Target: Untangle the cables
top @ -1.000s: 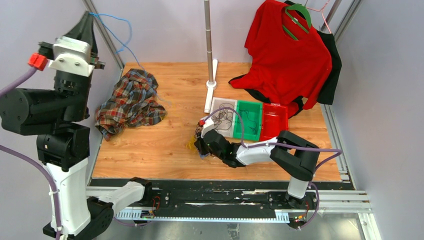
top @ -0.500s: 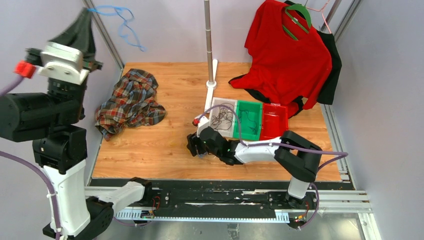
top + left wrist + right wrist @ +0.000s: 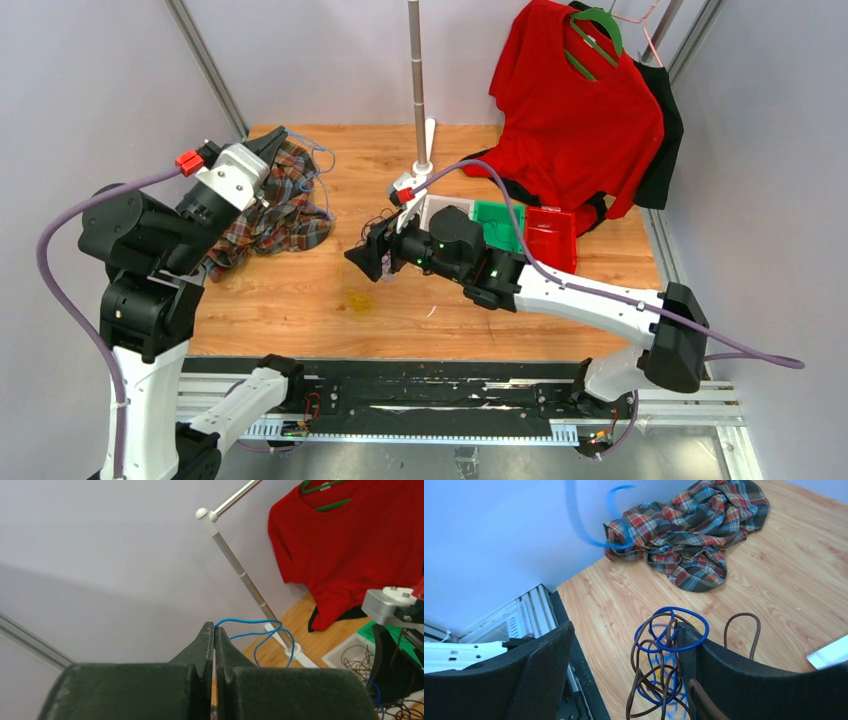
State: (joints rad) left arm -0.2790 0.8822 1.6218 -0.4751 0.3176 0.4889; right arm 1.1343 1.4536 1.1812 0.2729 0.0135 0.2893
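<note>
My left gripper is shut on a thin blue cable, whose loops trail off past the fingertips above the plaid shirt. My right gripper hovers above the floor, jaws wide open. A tangle of blue and brown cables hangs hooked over its right finger, not pinched. A small yellow cable wad lies on the wood below it. More dark cables lie in the white tray.
A crumpled plaid shirt lies at the left of the wooden floor. Green and red trays sit beside the white one. A pole stand rises at the back; a red T-shirt hangs at the back right.
My left arm swung down to a spot high above the plaid shirt, still holding the blue cable. My right gripper opened, lifted off the floor and moved left, leaving the yellow wad behind.
</note>
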